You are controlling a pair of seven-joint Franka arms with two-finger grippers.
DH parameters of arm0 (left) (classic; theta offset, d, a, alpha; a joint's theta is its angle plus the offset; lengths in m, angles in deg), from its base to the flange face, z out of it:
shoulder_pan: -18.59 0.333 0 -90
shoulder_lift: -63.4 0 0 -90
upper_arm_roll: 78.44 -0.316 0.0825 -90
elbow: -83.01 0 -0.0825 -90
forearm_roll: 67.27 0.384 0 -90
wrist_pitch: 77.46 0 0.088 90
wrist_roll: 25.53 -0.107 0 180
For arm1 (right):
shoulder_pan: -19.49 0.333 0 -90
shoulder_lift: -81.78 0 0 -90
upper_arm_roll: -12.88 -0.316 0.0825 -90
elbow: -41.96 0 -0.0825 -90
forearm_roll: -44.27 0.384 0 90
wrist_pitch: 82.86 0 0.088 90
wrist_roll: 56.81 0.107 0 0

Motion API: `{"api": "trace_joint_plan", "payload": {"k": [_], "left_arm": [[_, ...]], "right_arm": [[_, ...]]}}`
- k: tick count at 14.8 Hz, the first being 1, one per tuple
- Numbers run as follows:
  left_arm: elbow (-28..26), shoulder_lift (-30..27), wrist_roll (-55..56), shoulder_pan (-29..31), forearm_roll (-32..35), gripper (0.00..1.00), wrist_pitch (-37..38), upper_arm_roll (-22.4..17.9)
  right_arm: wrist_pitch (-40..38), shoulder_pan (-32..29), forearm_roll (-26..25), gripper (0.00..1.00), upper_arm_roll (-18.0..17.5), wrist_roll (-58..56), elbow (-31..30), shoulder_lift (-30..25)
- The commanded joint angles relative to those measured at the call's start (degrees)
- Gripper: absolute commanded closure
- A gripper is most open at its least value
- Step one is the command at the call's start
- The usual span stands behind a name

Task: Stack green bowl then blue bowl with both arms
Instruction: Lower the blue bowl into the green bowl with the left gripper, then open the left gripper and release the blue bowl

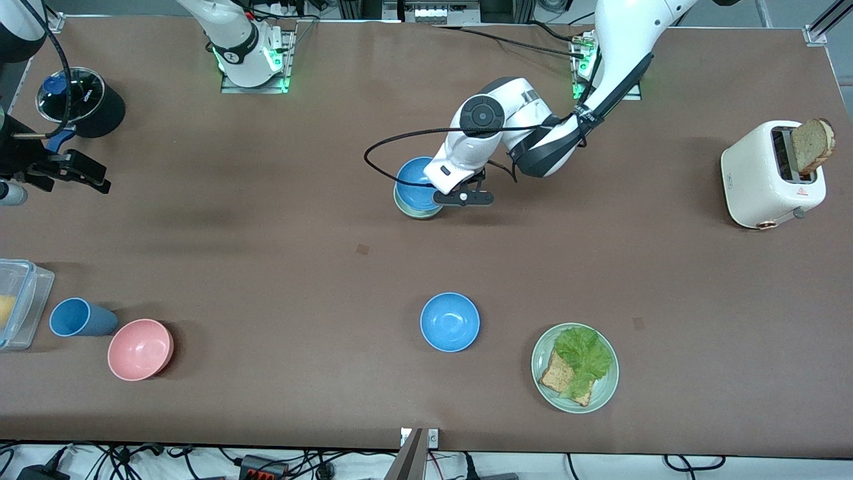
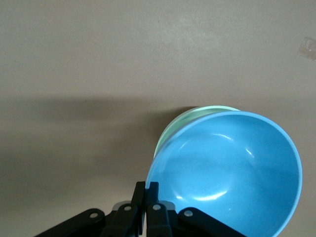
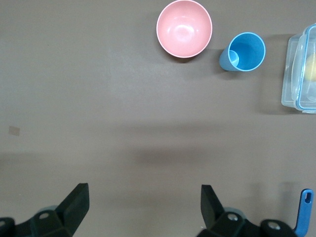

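The left end effector (image 1: 445, 189) pinches the rim of a blue bowl (image 1: 414, 181) held over the green bowl (image 1: 414, 209) mid-worktop (image 1: 266, 233), while the right end effector (image 1: 66, 170) waits up at its own end above bare table.

Middle of the table (image 1: 266, 220) lies bare, a broad lane from the right arm's end to the two bowls; there the left gripper (image 1: 458, 197) is clamped on the rim of the blue bowl (image 1: 416, 181), which is held over the green bowl (image 1: 414, 211), and the left arm blocks the approach from above; right gripper (image 1: 66, 170) hangs wide open over bare table at its own end; near edge is cluttered: box (image 1: 20, 300), cup (image 1: 76, 318), pink bowl (image 1: 140, 349), second blue bowl (image 1: 450, 322), plate (image 1: 603, 390); toaster (image 1: 766, 177) stands well apart at the left arm's end.
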Motion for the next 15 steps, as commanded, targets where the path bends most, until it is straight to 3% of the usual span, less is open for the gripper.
{"api": "trace_joint_plan", "payload": {"k": [1, 8, 9, 11, 15], "left_arm": [[1.93, 1.33, 1.48, -1.66, 1.78, 1.00, 0.16, -0.48], [2.20, 2.65, 1.83, -1.93, 1.78, 0.96, 0.08, -0.57], [2.55, 2.66, 1.83, -1.75, 1.69, 0.87, 0.16, -0.66], [4.30, 2.57, 2.00, -0.26, 0.99, 0.60, 1.04, -0.48], [10.61, 1.95, 1.57, 0.97, -0.76, 0.56, 11.38, 0.40]], "right_arm": [[-0.54, -0.03, -0.03, 0.00, -0.28, -0.73, 1.31, 0.95], [-0.36, 0.67, -0.12, 0.00, -0.28, -0.82, 1.40, 1.39], [-0.36, 0.59, -0.03, 0.00, -0.28, -0.82, 1.40, 1.39], [-0.36, 0.59, -0.03, 0.00, -0.28, -0.73, 1.48, 1.39], [-0.45, 0.59, -0.20, 0.00, -0.28, -0.90, 1.75, 1.48]]}}
